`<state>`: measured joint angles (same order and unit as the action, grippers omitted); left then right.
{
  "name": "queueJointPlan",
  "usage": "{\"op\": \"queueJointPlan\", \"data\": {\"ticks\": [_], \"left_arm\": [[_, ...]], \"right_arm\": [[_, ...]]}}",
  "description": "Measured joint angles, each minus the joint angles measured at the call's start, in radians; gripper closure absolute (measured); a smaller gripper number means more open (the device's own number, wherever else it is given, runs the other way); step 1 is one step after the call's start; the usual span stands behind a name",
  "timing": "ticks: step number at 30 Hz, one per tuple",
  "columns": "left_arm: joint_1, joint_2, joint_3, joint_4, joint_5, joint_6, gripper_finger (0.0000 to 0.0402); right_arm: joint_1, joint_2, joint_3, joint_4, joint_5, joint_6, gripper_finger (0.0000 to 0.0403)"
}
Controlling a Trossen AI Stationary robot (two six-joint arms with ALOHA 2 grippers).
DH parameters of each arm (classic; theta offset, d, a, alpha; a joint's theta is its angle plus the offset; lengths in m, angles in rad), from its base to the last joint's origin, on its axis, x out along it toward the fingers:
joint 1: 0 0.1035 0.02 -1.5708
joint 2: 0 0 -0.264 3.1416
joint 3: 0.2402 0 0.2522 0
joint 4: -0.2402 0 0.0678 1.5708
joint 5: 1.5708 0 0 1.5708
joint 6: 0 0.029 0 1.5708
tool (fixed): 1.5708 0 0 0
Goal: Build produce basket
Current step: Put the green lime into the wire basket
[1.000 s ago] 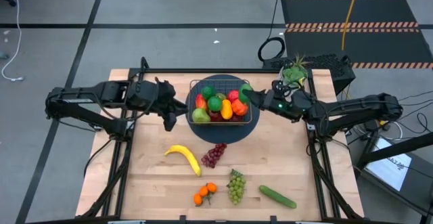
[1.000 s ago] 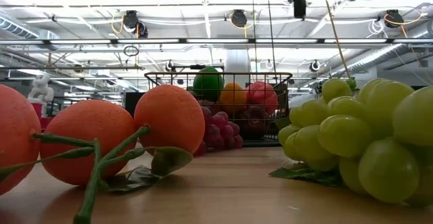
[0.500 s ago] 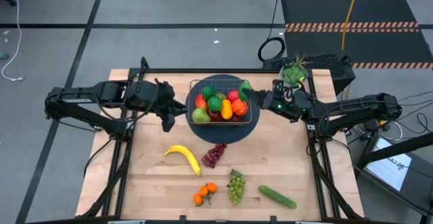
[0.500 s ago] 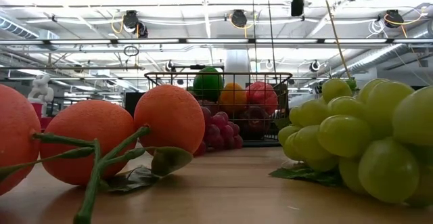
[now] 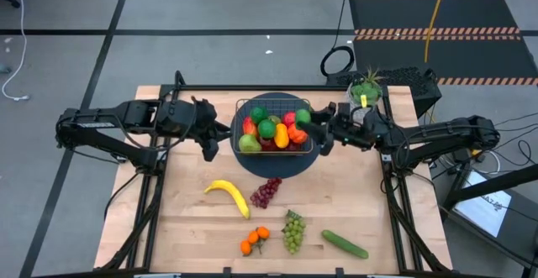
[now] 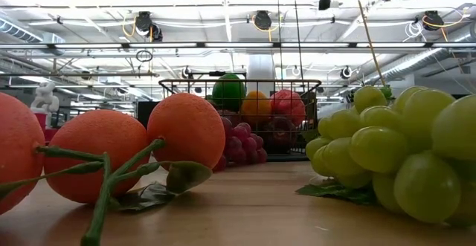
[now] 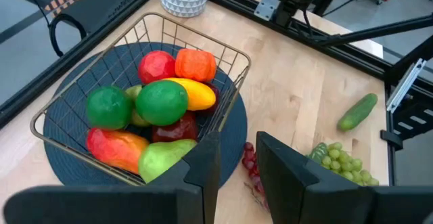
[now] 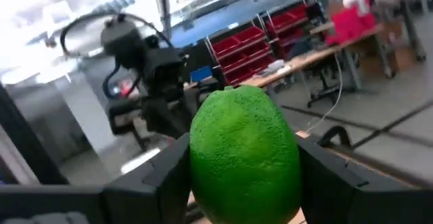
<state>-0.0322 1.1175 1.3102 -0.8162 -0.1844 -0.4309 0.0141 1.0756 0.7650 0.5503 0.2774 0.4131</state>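
One lime (image 8: 245,153) clamped in right gripper (image 5: 313,132) jaws (no legible writing), left gripper (image 7: 237,158) jaws apart.

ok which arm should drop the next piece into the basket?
Right. The right gripper is shut on a lime at the basket's right rim. The left gripper hangs empty and open beside the basket's left side.
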Motion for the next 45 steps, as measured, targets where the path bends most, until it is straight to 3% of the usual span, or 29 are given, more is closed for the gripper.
{"op": "queueJointPlan", "data": {"ticks": [20, 25, 31, 38, 45], "left_arm": [[-0.008, 0.000, 0.000, 0.001, -0.041, -0.043, 0.0304], [-0.008, 0.000, 0.000, 0.001, -0.042, -0.123, 0.0304], [-0.008, 0.000, 0.000, 0.001, -0.045, -0.169, 0.0304], [-0.010, 0.000, 0.000, -0.049, -0.026, -0.527, 0.0304], [-0.052, 0.012, 0.000, -0.056, -0.015, -0.557, 0.0304]], "right_arm": [[-0.069, -0.052, 0.000, -0.009, -0.019, -0.597, 0.0193], [-0.069, -0.053, 0.000, -0.009, -0.019, -0.627, 0.0193], [-0.083, -0.053, 0.000, -0.031, -0.014, -0.411, 0.0193], [-0.124, -0.050, 0.000, -0.054, 0.010, 0.184, 0.0193], [-0.186, -0.014, 0.029, -0.146, -0.042, 0.399, 0.0193]]}}
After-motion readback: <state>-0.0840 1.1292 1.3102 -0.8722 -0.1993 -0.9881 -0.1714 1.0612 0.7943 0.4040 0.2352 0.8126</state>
